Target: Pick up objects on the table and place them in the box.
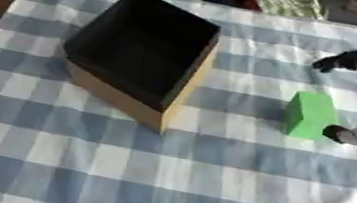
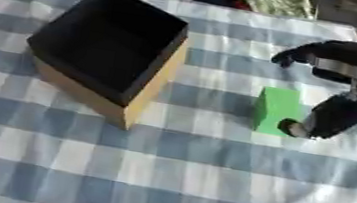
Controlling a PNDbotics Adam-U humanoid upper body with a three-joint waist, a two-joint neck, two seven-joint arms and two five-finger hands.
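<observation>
Covering the table, a cloth (image 1: 206, 178) showing pale blue and white checks. Standing on it, a box (image 1: 141, 52) looking black inside and tan, cardboard-like, on the outer walls. Lying to its right, a block (image 2: 276, 111) showing bright plain green. Reaching in from the right, a hand (image 2: 330, 116) showing mostly black, with what is possibly a silver-grey band at the wrist.

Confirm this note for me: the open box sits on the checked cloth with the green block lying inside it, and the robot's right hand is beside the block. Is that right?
One detail is wrong. The green block is not inside the box; it stands on the checked cloth to the box's right, as the right eye view shows. The box interior looks dark and empty. The rest holds: the right hand is beside the block.
</observation>
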